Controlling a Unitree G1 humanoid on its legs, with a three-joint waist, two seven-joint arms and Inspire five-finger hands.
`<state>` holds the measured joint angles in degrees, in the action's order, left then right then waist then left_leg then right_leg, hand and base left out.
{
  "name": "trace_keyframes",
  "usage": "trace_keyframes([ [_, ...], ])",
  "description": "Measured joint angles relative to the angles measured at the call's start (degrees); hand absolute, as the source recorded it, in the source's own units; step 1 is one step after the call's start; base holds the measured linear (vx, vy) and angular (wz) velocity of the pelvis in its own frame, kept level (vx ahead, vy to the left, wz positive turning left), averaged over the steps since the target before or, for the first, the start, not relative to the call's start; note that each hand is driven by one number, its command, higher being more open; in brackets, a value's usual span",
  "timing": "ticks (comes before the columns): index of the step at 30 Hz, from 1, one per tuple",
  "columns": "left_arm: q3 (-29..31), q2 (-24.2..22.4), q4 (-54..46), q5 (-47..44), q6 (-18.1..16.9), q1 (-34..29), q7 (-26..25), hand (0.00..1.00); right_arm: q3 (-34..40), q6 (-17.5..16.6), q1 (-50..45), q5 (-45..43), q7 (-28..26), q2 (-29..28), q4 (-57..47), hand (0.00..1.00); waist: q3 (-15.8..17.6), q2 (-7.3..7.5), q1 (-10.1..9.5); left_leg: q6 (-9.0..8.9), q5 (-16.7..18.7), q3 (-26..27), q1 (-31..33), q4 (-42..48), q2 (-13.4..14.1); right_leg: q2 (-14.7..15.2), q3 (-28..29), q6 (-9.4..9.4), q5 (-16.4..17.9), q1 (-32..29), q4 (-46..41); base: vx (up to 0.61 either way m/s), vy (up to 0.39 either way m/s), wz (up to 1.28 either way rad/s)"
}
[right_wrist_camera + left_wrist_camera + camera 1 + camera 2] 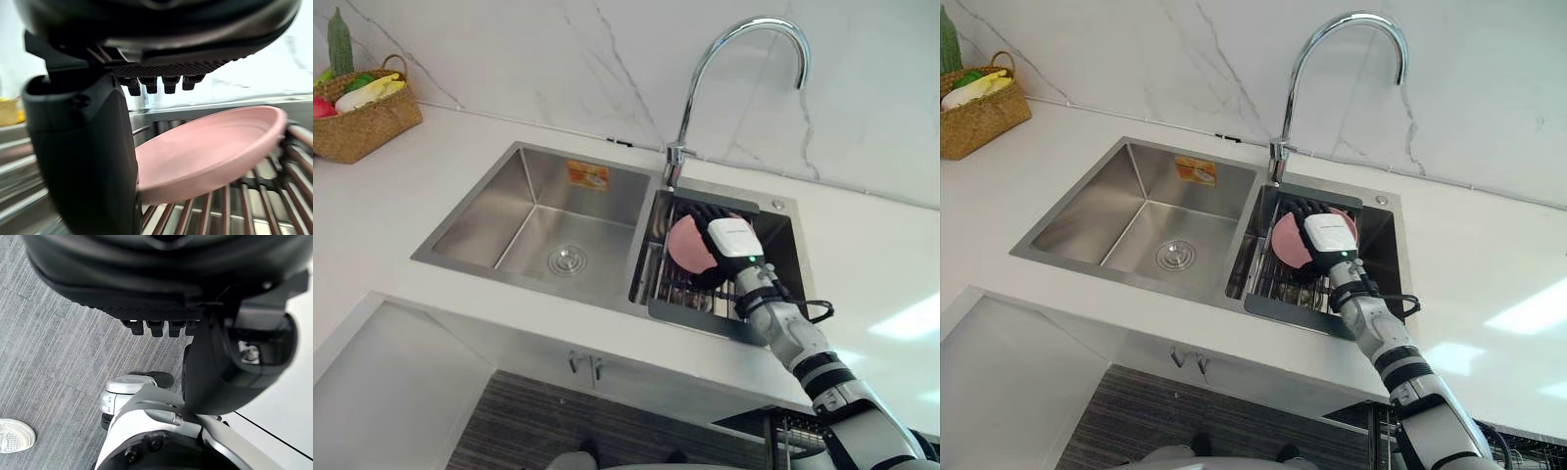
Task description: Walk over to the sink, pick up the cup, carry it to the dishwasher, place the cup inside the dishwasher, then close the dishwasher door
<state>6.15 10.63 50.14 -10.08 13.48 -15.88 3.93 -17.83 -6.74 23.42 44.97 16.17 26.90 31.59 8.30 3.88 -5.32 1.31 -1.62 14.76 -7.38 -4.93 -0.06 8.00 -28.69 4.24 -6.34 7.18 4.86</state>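
Observation:
A shallow pink dish point(681, 245) leans on the dark wire rack point(677, 290) in the right basin of the steel sink; I see no cup. My right hand point(730, 241) reaches down into that basin, right against the dish. In the right wrist view the dish point(215, 147) lies between the thumb point(83, 156) and the straight fingers point(161, 84), its rim running in behind the thumb. The hand is open. My left hand point(161, 284) hangs open over the grey floor, holding nothing.
The left basin point(538, 220) has a round drain. A tall curved faucet point(705, 69) rises behind the sink. A woven basket point(362, 122) of vegetables stands at the counter's far left. A wire rack point(793, 431) shows under the counter's right end. A person's white shoe point(12, 434) is on the floor.

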Motion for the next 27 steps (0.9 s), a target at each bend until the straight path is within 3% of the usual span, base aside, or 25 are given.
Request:
trace_keyframes([
  [12,0.0,-0.6,0.0,0.0,0.0,-0.3,0.0,1.00,7.7,2.7,-2.2,-2.0,-0.1,1.3,-0.3,1.00,0.4,-1.14,0.88,-0.20,0.1,0.0,0.1,0.0,0.0,0.0,0.2,-0.10,-0.2,-0.2,0.0,0.00,0.001,0.00],
  [27,0.0,-0.7,0.1,0.0,0.1,-0.3,0.0,1.00,8.8,1.6,-2.8,-2.0,2.3,3.2,-3.3,1.00,0.2,-1.53,1.36,-0.02,0.0,-0.1,0.1,0.1,0.2,-0.2,0.3,-0.10,-0.2,-0.2,0.0,0.01,0.001,0.00],
])
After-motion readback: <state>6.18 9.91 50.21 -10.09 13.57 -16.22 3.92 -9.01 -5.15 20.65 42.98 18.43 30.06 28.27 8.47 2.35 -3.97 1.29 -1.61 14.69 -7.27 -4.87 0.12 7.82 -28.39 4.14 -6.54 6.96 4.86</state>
